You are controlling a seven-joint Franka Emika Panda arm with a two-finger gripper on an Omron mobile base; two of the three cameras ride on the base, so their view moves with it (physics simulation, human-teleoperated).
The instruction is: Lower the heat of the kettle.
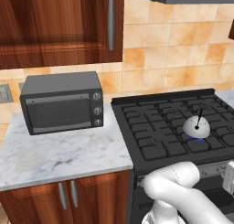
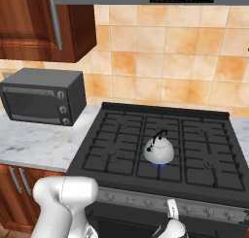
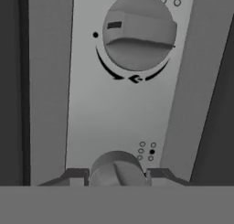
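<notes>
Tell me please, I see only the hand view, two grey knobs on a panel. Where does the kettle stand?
Observer: The kettle stands on the black stove, on a burner in the front row near the middle.
Operator: Is that burner on?
Observer: Yes, a small blue flame shows under the kettle.
Operator: What is beside the stove?
Observer: A dark toaster oven sits on the marble counter, to the left of the stove.
Operator: And my gripper?
Observer: The gripper is low at the stove's front panel, its fingertips either side of the nearer knob.
</notes>
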